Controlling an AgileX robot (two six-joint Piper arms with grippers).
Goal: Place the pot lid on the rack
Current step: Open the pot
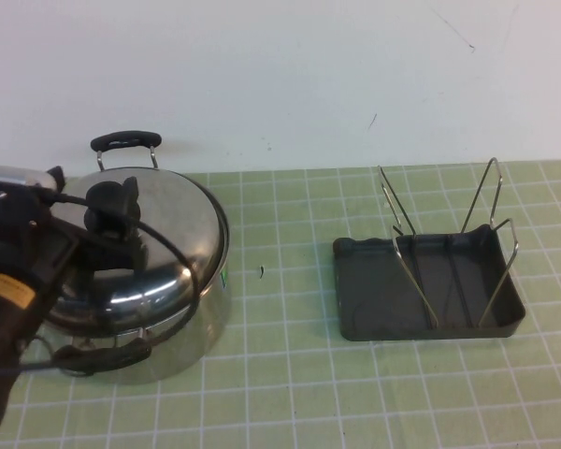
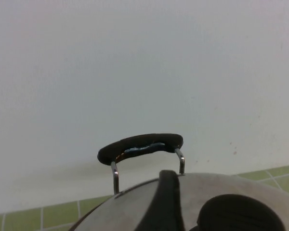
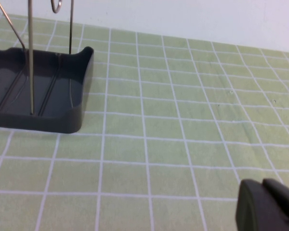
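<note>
The shiny domed pot lid (image 1: 168,234) sits on the steel pot (image 1: 182,341) at the left of the table. My left gripper (image 1: 112,208) is over the lid's centre, fingers on either side of the black knob (image 2: 241,214). In the left wrist view one finger (image 2: 167,202) stands a small gap away from the knob, so the gripper is open around it. The dark grey rack (image 1: 428,285) with wire prongs (image 1: 400,220) stands at the right, empty; it also shows in the right wrist view (image 3: 43,103). My right gripper (image 3: 267,207) is shut and empty, low over the mat beside the rack.
The pot's far black handle (image 1: 125,140) stands up behind the lid, and also shows in the left wrist view (image 2: 140,147). Its near handle (image 1: 103,355) points at me. A green gridded mat (image 1: 290,374) covers the table. A white wall is behind. A small dark speck (image 1: 263,271) lies between pot and rack.
</note>
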